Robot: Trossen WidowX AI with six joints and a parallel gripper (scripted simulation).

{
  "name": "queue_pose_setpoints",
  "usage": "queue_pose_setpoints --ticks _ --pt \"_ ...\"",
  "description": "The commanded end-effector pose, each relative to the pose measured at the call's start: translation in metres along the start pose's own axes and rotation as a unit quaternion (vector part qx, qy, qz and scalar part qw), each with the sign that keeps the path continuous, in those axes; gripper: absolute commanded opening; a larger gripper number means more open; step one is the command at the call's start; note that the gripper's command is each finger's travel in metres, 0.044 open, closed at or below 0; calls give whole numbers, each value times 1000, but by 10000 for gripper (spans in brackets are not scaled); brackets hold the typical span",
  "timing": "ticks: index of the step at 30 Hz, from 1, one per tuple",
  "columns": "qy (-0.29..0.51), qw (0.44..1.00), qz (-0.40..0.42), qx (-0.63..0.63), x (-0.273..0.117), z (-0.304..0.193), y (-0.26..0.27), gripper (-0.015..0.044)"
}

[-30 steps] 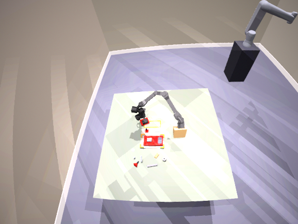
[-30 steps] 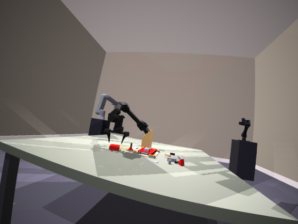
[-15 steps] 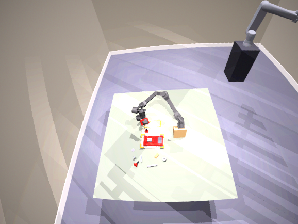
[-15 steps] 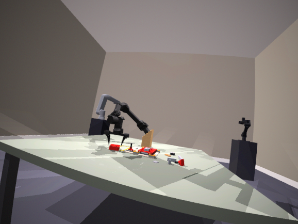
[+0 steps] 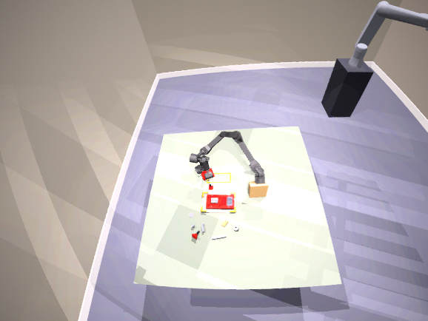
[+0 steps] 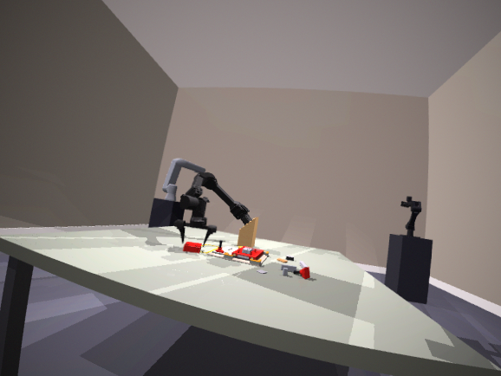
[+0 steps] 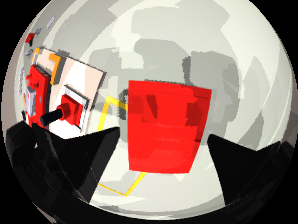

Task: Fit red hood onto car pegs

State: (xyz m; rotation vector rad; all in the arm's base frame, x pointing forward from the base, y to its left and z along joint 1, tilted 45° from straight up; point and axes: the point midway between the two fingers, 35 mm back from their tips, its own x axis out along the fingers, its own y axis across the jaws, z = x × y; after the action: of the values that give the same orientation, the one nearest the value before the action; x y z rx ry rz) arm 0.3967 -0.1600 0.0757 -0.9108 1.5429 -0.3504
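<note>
Red is what fills your wrist view: the hood (image 7: 168, 125) lies flat on the table (image 6: 130, 269), directly under the gripper (image 6: 194, 236), with one dark fingertip (image 7: 80, 163) showing on either side of it. Your fingers are spread nearly as wide as they go and they hold nothing; in the exterior view the tips hang just above the hood (image 6: 192, 247), apart from it, one to each side.

Take the hood as your landmark. The chassis (image 5: 220, 202) sits near it in its yellow-cornered jig (image 5: 219, 211), on the side away from the gripper's wrist, with the grey engine (image 5: 229, 201) on its deck. The pegs are too small to make out. Just beside the hood, between it and the jig, stands a dark stem on a small red base. A yellow outline (image 5: 221, 177) is drawn on the table touching the hood's edge. Well beyond the jig from the hood lie scattered small parts (image 5: 203, 227), grey, white, tan and red. The arm's tan base (image 5: 258, 189) stands near the jig, farther from the hood.
</note>
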Motion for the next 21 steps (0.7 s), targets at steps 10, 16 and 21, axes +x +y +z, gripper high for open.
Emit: queue_pose_setpoints --ticks 10,16,21 --pt "0 1000 1 -2 7 0 0 440" --pt "0 1000 1 -2 10 0 0 440" --pt "0 1000 1 -2 13 0 0 440"
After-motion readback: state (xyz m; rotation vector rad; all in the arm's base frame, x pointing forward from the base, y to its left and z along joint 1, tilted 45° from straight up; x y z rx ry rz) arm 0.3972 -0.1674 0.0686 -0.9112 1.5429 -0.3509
